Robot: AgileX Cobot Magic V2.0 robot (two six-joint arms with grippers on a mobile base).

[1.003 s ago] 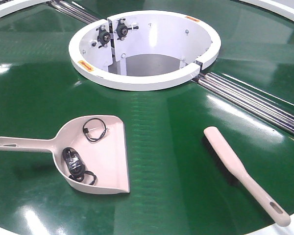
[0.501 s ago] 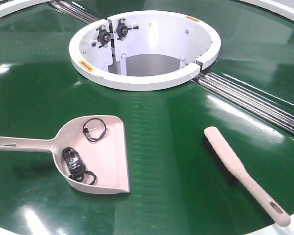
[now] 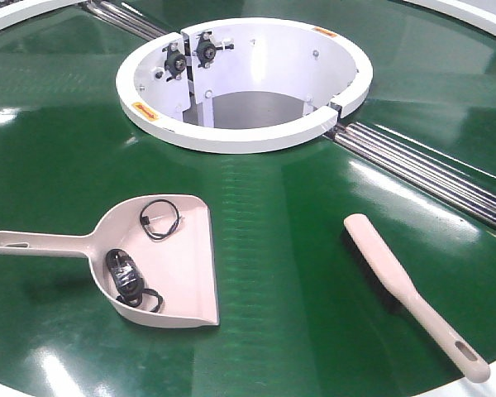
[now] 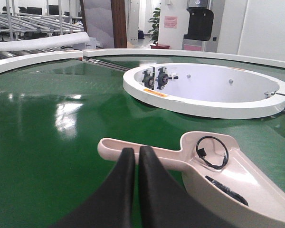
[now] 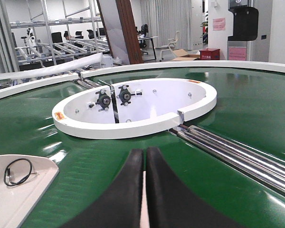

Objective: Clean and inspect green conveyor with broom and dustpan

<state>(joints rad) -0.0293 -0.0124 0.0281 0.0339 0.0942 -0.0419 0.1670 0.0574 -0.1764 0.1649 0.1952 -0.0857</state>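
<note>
Front view, conveyor: glossy dark green conveyor belt (image 3: 273, 273) filling the frame, with a white ring-shaped hub (image 3: 331, 103) at top centre and silver metal rollers (image 3: 430, 169) running off to the right.
Front view, dustpan: pale pink-beige plastic dustpan (image 3: 186, 269) lying flat on the belt at lower left, long handle pointing left, wide lip facing right.
Front view, contents: small black cable loop (image 3: 159, 219) and black bundled cord (image 3: 126, 275) inside the scoop.
Front view, broom: slim pink-beige hand broom (image 3: 413, 294) on the belt at lower right, well apart from the dustpan, black bristles along its left edge, holed handle end nearest the camera.
Left wrist view, gripper: black left gripper (image 4: 136, 156) with fingers pressed together, nothing between them, just in front of the dustpan handle (image 4: 111, 147).
Right wrist view, gripper: black right gripper (image 5: 145, 159) likewise closed on nothing; pale strip visible below the fingers, too little to identify.
Right wrist view, surroundings: hub and rollers ahead, dustpan corner at lower left.
</note>
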